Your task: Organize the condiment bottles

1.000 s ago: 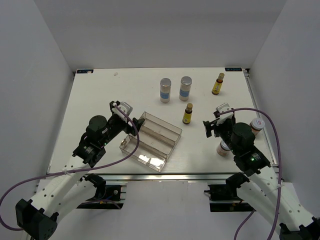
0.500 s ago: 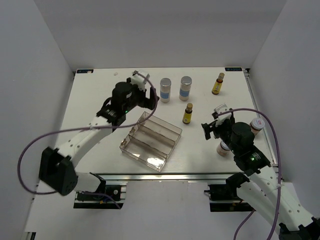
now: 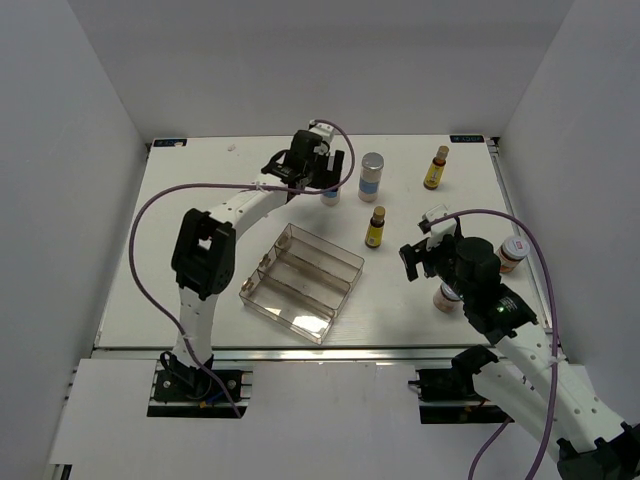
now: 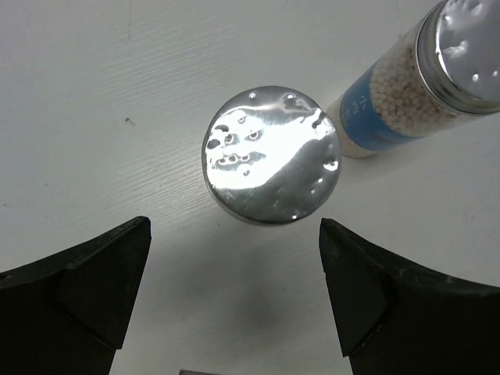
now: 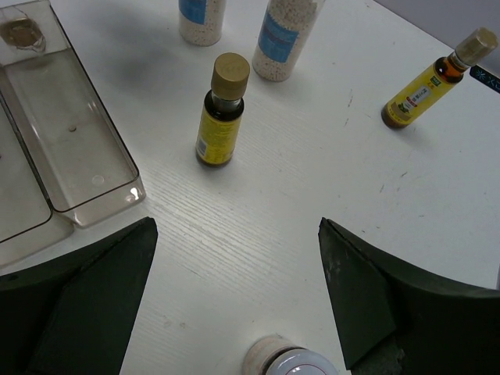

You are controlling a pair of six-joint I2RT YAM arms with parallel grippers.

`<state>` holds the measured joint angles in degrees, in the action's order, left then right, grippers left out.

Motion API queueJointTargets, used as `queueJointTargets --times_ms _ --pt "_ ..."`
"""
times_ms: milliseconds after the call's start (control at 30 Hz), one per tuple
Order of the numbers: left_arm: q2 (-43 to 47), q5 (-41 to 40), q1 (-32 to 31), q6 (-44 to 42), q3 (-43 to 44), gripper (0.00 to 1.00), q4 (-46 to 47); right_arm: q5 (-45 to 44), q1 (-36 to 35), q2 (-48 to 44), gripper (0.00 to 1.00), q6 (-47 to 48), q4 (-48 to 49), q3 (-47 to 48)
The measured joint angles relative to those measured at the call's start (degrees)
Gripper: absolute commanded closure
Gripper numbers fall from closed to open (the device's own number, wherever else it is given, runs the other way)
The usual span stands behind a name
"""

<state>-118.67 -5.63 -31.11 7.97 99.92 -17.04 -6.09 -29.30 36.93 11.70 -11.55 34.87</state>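
Observation:
My left gripper (image 3: 320, 170) is open and hovers right over the left silver-capped bottle (image 3: 330, 197). In the left wrist view its shiny cap (image 4: 271, 154) sits just ahead of the open gripper (image 4: 234, 301), not between the fingers. The second silver-capped bottle (image 3: 371, 175) (image 4: 426, 78) stands to its right. One yellow bottle (image 3: 376, 227) (image 5: 220, 117) stands mid-table, the other (image 3: 436, 167) (image 5: 433, 78) at the far right. My right gripper (image 3: 418, 252) (image 5: 238, 305) is open and empty. One pinkish jar (image 3: 445, 297) (image 5: 293, 363) lies just under it; another (image 3: 512, 252) stands at the right edge.
The clear compartment tray (image 3: 258, 290) (image 5: 94, 211) sits near the front centre, holding no bottles. White walls enclose the table on the left, the back and the right. The right arm's cable loops above the right-hand jar.
My left arm has swung from beside the tray to the far side and now hovers over the left silver-capped bottle. My right gripper has shifted slightly left.

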Motion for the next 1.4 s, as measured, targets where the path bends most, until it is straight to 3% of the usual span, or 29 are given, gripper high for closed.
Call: queueJointTargets --times_ms 300,567,800,933,1000,1167,1267,1367,1400 --pt "-6.4 -3.5 -1.4 -0.7 6.2 0.02 0.3 0.0 0.0 0.7 0.11 -0.4 -0.5 0.2" --pt "-7.6 -6.8 -2.3 -1.0 4.2 0.08 6.9 0.0 0.0 0.7 0.11 -0.4 -0.5 0.2" --pt "-7.0 -7.9 -2.7 -1.6 -1.4 0.48 16.2 0.0 0.0 0.7 0.11 -0.4 -0.5 0.2" --pt "-5.8 -7.8 -2.8 -1.7 -4.3 0.79 19.3 0.0 0.0 0.7 0.11 -0.4 -0.5 0.2" --pt "-4.8 -7.6 -2.8 -1.7 -5.9 0.89 20.0 0.0 0.0 0.7 0.11 -0.4 -0.5 0.2" --pt "1.4 -7.1 -2.8 -2.3 -12.1 0.99 19.4 0.0 0.0 0.8 0.11 -0.4 -0.4 0.2" --pt "7.4 -6.1 -2.8 -3.3 -14.0 1.00 16.8 0.0 0.0 1.1 0.14 -0.3 -0.4 0.2" --pt "15.4 -4.9 -2.8 -4.3 -16.0 1.00 17.1 0.0 0.0 1.1 0.22 -0.2 -0.4 0.2" --pt "18.8 -4.5 -2.8 -4.5 -17.2 1.00 17.1 0.0 0.0 1.2 0.30 -0.2 -0.4 0.2"
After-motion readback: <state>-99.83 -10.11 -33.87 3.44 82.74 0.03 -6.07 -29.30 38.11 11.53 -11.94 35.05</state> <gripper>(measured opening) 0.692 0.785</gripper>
